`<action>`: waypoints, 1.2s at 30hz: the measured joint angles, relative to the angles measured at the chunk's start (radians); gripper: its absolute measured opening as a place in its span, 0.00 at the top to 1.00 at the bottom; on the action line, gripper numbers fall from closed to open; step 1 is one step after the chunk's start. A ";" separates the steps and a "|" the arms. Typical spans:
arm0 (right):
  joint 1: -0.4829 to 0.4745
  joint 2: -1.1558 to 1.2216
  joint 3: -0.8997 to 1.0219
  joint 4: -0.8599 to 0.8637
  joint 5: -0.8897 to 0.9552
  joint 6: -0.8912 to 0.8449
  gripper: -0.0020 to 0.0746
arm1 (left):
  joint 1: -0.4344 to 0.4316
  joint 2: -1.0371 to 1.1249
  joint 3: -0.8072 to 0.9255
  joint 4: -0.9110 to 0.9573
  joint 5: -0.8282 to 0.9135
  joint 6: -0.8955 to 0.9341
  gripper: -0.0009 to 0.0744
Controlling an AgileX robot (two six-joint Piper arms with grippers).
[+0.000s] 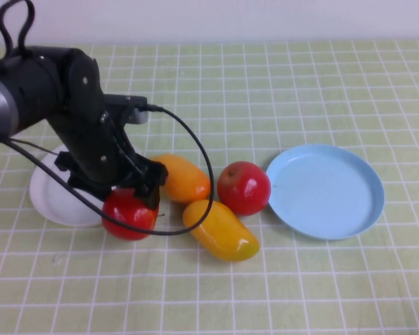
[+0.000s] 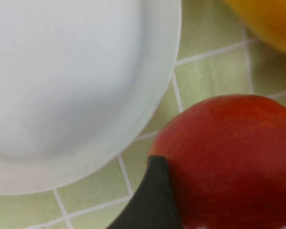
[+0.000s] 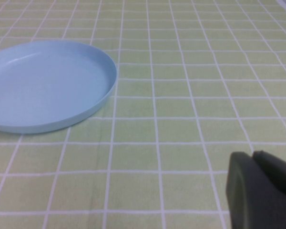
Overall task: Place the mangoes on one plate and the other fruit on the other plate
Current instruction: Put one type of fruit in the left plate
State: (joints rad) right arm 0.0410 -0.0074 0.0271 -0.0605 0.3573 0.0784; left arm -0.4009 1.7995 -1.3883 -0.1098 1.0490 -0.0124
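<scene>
One red apple [image 1: 129,215] sits between the jaws of my left gripper [image 1: 131,199], just beside the white plate [image 1: 52,199]. In the left wrist view this apple [image 2: 229,152] fills the space by one dark finger [image 2: 150,202], which presses its side, and the white plate's rim [image 2: 162,76] lies close by. Two mangoes [image 1: 185,178] [image 1: 220,229] lie mid-table, with the second red apple [image 1: 244,187] touching the light blue plate [image 1: 328,192]. My right gripper [image 3: 255,160] is shut and hovers over bare cloth, apart from the blue plate [image 3: 43,86].
A green checked cloth [image 1: 300,84] covers the table. My left arm's black cable [image 1: 195,150] loops over the mangoes. A mango's edge [image 2: 271,19] shows in the left wrist view.
</scene>
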 joint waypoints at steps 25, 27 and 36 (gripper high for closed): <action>0.000 0.000 0.000 0.000 0.000 0.000 1.00 | 0.238 0.117 -0.122 0.235 -0.067 -0.018 0.21; 0.000 0.000 0.000 0.000 0.000 0.000 0.99 | 0.238 0.119 -0.124 0.235 -0.081 -0.007 0.21; 0.000 0.000 0.000 0.000 0.000 0.000 1.00 | 0.238 0.125 -0.126 0.201 -0.099 0.072 0.10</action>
State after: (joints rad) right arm 0.0410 -0.0074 0.0271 -0.0605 0.3573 0.0784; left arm -0.1632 1.9243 -1.5142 0.0907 0.9496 0.0592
